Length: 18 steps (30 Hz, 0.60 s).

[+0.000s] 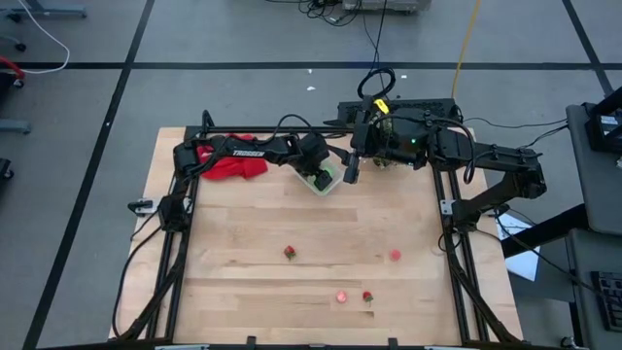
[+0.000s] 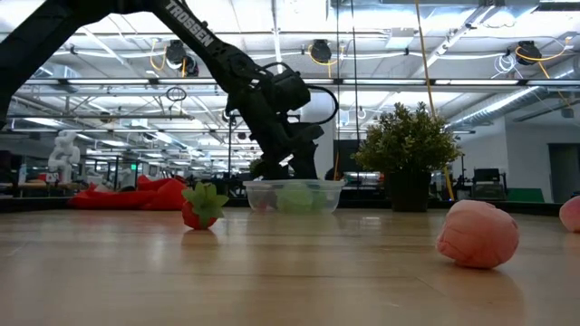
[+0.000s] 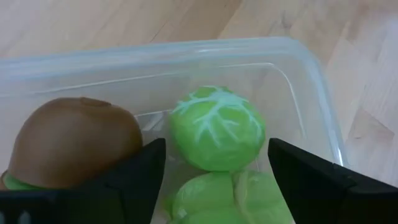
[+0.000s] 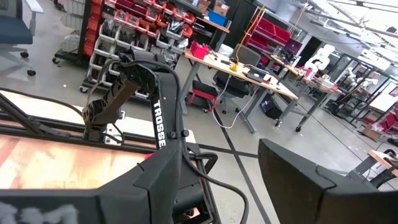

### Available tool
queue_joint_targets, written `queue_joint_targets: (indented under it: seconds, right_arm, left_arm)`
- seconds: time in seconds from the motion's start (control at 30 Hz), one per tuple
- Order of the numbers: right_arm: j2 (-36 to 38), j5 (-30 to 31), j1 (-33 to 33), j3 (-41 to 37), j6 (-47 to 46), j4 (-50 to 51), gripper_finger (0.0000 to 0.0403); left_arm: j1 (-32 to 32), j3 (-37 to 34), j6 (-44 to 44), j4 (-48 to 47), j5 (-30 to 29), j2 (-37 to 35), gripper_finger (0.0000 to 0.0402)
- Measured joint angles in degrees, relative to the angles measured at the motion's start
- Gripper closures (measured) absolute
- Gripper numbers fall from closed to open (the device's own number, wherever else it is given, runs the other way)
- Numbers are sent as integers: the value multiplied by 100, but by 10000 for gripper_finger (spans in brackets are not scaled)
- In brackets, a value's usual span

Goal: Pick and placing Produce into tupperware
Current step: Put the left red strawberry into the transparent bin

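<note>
The tupperware [image 1: 327, 181] is a clear container at the table's far middle, also seen in the low view [image 2: 294, 195]. Inside it lie a brown kiwi [image 3: 71, 146], a green cabbage ball [image 3: 216, 127] and another green piece [image 3: 211, 199]. My left gripper [image 3: 216, 155] hangs open over the container [image 1: 319, 175], pointing down, with a finger on either side of the cabbage ball and apart from it. My right gripper [image 1: 351, 170] hovers open just right of the container. On the table rest a red strawberry [image 1: 290, 253], a pink piece [image 1: 395, 256], another pink piece [image 1: 341, 296] and a red piece [image 1: 367, 297].
A red cloth [image 1: 233, 163] lies at the far left, under the left arm. A bushy potted plant [image 2: 408, 149] stands to the right of the container. In the low view the strawberry [image 2: 201, 206] and a pink piece [image 2: 478, 234] sit on the wood nearer the near edge.
</note>
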<state>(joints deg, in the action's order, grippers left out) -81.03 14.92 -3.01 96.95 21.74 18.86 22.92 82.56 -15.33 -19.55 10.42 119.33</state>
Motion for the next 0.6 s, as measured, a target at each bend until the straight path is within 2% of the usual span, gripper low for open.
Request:
queue_joint_targets:
  seconds: [0.33, 0.6]
  right_arm:
    - [0, 0, 0, 0, 40, 36, 197]
    - [0, 0, 0, 0, 6, 240, 197]
  left_arm:
    - [15, 156, -4, -68, 11, 0, 106]
    - [-38, 742, 134, -831, -1, -4, 105]
